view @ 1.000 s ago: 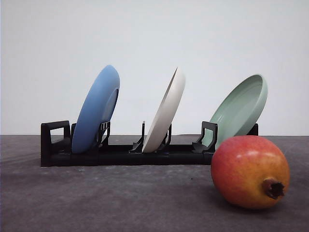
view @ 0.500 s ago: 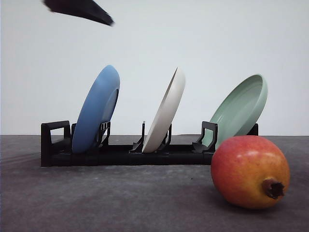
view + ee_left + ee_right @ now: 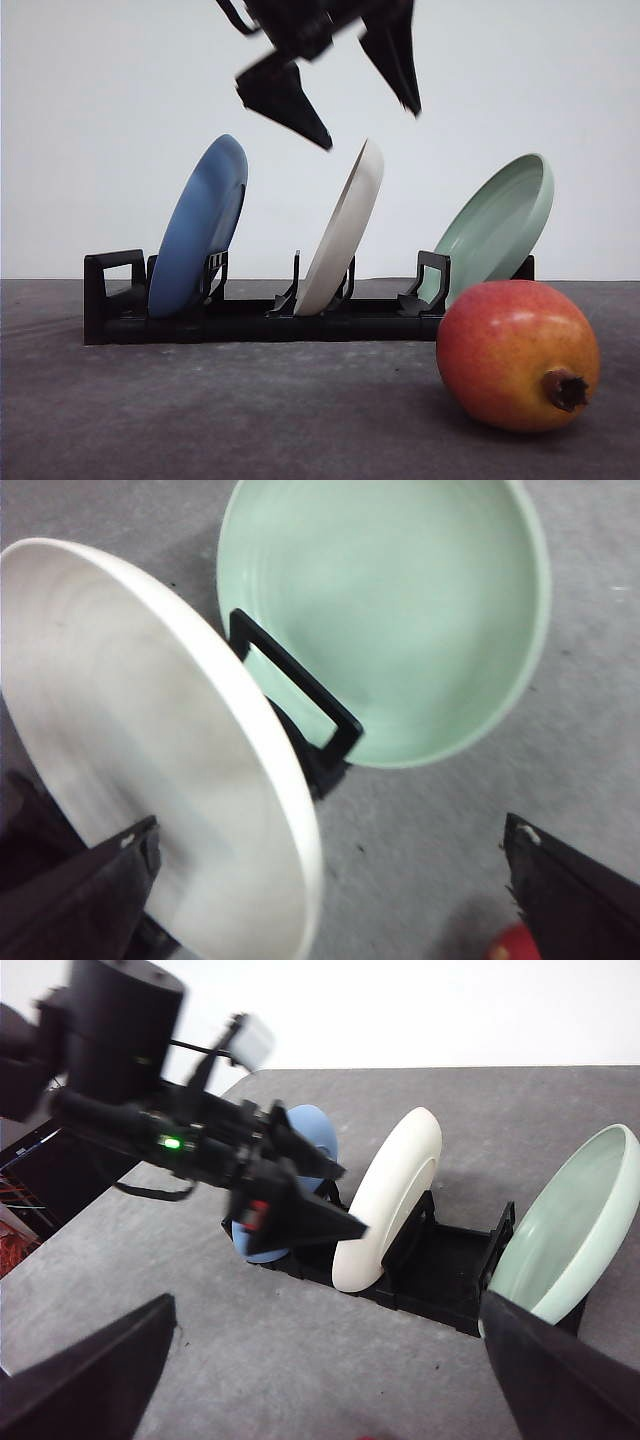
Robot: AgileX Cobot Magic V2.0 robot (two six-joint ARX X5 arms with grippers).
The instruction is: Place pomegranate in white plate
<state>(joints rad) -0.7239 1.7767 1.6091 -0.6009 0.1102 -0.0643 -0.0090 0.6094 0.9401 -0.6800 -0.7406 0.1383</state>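
Note:
The pomegranate (image 3: 518, 355) lies on the grey table at the front right, its dark calyx pointing right; a sliver of the pomegranate (image 3: 512, 946) shows in the left wrist view. The white plate (image 3: 345, 235) stands on edge in the middle slot of a black rack (image 3: 250, 320). My left gripper (image 3: 370, 128) hangs open just above the white plate's top rim, one finger on each side, holding nothing. In the left wrist view the white plate (image 3: 130, 730) is close below the left gripper (image 3: 330, 832). My right gripper (image 3: 328, 1305) is open and empty, looking at the white plate (image 3: 395, 1195) and the left gripper (image 3: 350, 1200).
A blue plate (image 3: 200, 225) leans in the rack's left slot and a pale green plate (image 3: 500, 225) in its right slot, just behind the pomegranate. Open grey table lies in front of the rack.
My left gripper has come down from the upper left and now hangs over the white plate's rim. The pomegranate and plates have not moved.

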